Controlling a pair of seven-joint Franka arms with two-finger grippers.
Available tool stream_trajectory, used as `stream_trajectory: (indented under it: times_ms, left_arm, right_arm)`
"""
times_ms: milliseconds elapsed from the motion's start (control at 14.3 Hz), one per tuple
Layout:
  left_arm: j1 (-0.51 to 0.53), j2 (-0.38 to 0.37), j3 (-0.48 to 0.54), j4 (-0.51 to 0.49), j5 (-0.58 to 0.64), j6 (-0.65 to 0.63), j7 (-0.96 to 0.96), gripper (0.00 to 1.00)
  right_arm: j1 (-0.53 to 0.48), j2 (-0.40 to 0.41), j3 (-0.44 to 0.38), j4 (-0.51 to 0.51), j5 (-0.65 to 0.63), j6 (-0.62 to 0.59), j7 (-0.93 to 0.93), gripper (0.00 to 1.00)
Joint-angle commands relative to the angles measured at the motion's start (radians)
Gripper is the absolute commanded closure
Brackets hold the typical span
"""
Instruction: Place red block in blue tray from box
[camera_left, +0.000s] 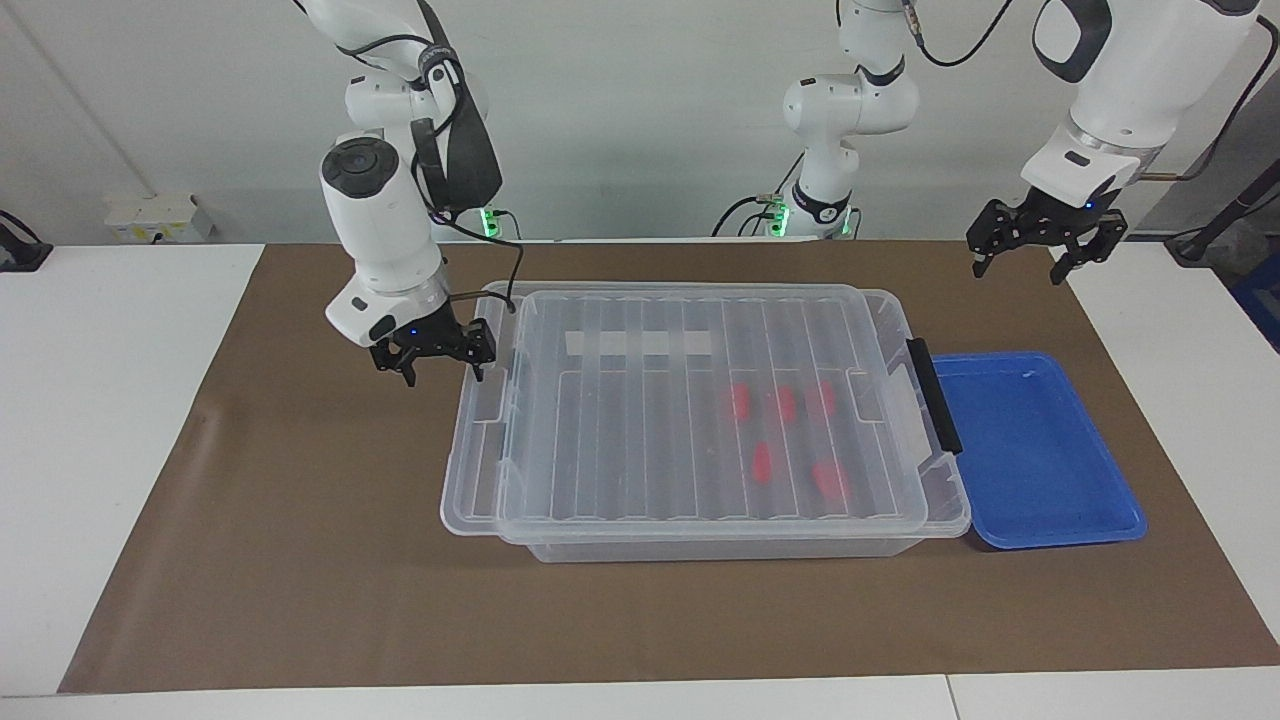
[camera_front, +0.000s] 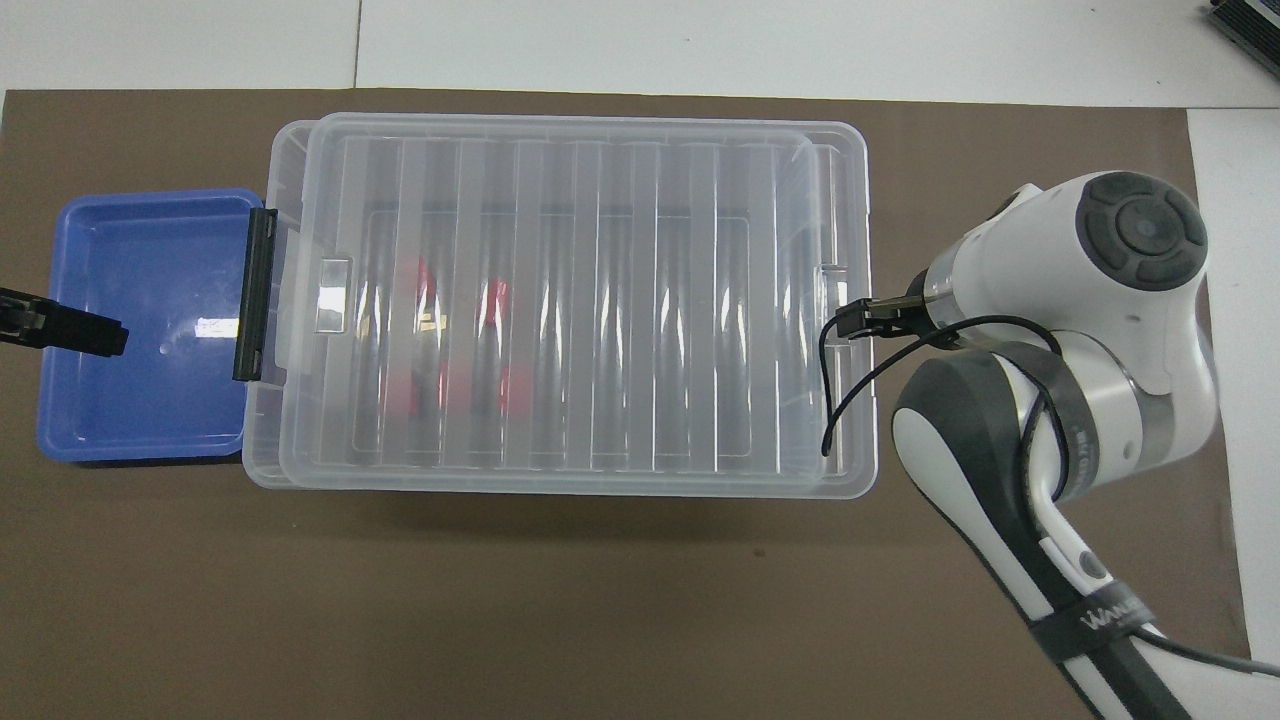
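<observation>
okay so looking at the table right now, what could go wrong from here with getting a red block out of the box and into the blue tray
1. The lid lies on the box, covering the red blocks. The black latch sits at the blue tray's end, so lifting at the end by the right gripper alone may drag the whole box.
2. The tray sits right against the box; a swinging latch or sliding lid could shove it.
3. The left gripper hangs open above the tray's end of the table.
</observation>
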Motion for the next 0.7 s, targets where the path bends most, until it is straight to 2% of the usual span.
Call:
stream_trajectory:
  times_ms: [0,140,280,629]
  left_arm:
    - [-0.059,-0.026,-0.007,-0.050,-0.005,0.102,-0.319,0.00]
    - [-0.128,-0.028,-0.006,-0.090,-0.005,0.195,-0.523,0.00]
    - [-0.169,-0.010,-0.006,-0.090,-0.004,0.222,-0.617,0.00]
    - [-0.284,0.133,-0.004,-0.050,0.087,0.292,-0.847,0.00]
  right_arm:
    - [-0.007,-0.002,-0.018,0.002,-0.013,-0.020,-0.082,0.03]
    - [-0.007,-0.002,-0.041,0.002,-0.013,-0.035,-0.122,0.03]
    - [-0.007,-0.006,-0.070,0.003,-0.013,-0.052,-0.194,0.03]
    - [-0.004,-0.016,-0.165,0.006,-0.013,-0.095,-0.383,0.03]
